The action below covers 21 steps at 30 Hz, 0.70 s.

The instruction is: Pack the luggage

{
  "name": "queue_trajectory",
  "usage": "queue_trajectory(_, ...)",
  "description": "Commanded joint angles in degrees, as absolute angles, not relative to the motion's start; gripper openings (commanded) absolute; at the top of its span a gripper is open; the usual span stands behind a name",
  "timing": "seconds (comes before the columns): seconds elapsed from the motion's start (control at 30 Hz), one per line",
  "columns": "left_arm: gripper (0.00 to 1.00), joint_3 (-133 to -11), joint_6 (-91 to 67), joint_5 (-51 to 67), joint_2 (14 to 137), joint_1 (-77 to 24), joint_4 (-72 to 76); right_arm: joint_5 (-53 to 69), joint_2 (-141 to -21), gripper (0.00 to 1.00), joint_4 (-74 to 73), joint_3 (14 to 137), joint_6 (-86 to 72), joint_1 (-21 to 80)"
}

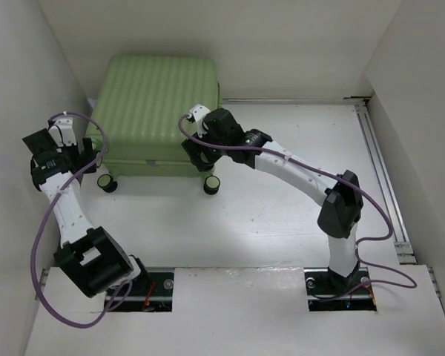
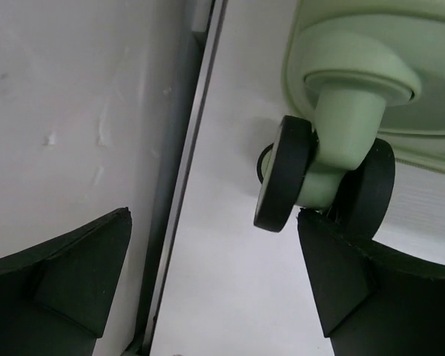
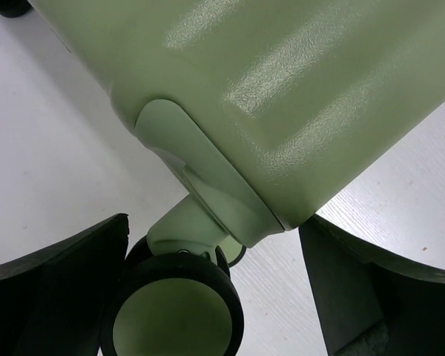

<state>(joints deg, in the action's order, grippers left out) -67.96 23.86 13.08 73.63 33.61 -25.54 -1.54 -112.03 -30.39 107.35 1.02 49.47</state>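
The luggage (image 1: 159,104), a pale green ribbed hard-shell suitcase, lies shut and flat at the back left of the table. Its black-and-green wheels (image 1: 212,185) point toward me. My left gripper (image 1: 89,159) is open beside the near-left wheel (image 2: 285,174); its right finger (image 2: 356,282) is just under that wheel, and the shell corner (image 2: 371,44) shows above. My right gripper (image 1: 200,159) is open and straddles the near-right corner (image 3: 282,89). That corner's wheel (image 3: 174,311) sits between its fingers, against the left finger (image 3: 67,289).
White enclosure walls stand close on the left, back and right. A metal rail (image 2: 174,185) runs along the left wall by my left gripper. Another rail (image 1: 382,170) runs down the right side. Purple cables loop off both arms.
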Motion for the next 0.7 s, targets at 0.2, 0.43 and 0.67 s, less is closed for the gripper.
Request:
queue_trajectory(0.2,0.61,-62.3,22.1,11.7,73.8,26.2,-18.1,-3.1,-113.0,0.98,-25.2,107.3,-2.8,51.1)
queue_trajectory(0.43,0.12,-62.3,23.4,11.2,72.7,25.7,-18.1,-4.6,-110.1,0.95,-28.1,105.0,-2.0,52.9)
queue_trajectory(0.67,0.00,-62.3,26.6,9.2,70.0,25.7,-17.1,-10.6,-106.7,1.00,-34.7,109.8,2.2,57.2)
